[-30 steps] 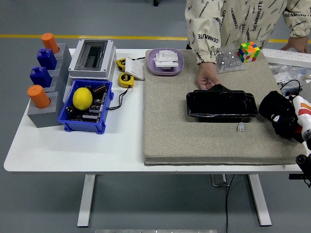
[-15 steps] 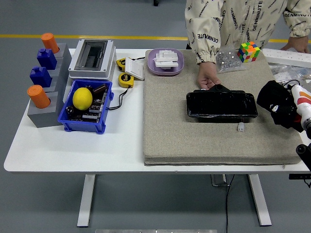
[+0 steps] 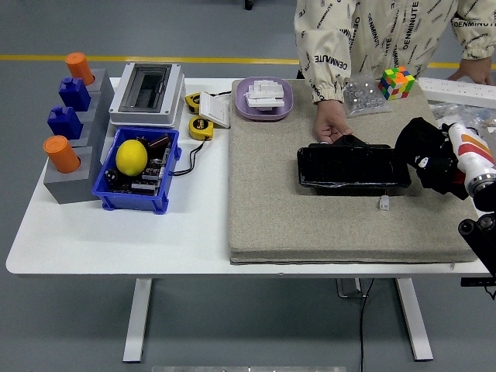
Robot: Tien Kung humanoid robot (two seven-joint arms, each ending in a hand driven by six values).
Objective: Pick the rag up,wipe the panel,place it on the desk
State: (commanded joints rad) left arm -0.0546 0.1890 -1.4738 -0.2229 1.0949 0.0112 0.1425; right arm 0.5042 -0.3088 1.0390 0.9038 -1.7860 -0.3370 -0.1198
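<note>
"DENMINUTE" repeated across person's jacket (image 3: 364, 35)

The table (image 3: 116, 232) is white. A big mat (image 3: 341, 225) on it is grayish brown. The panel (image 3: 353, 167) in the middle of the frame is shiny black. The rag in the robot hand (image 3: 425, 155) at the right is black, and the hand (image 3: 470, 155) is white with an orange stripe. At the left, a blue bin (image 3: 138, 199) holds a yellow lemon (image 3: 132, 156). Orange and blue pegs (image 3: 62, 153) stand on gray steps (image 3: 70, 186). The bowl (image 3: 264, 111) at the top is purple. The cube (image 3: 397, 82) has many bright colours. The person's sleeve (image 3: 325, 54) is cream with black letters.
</note>
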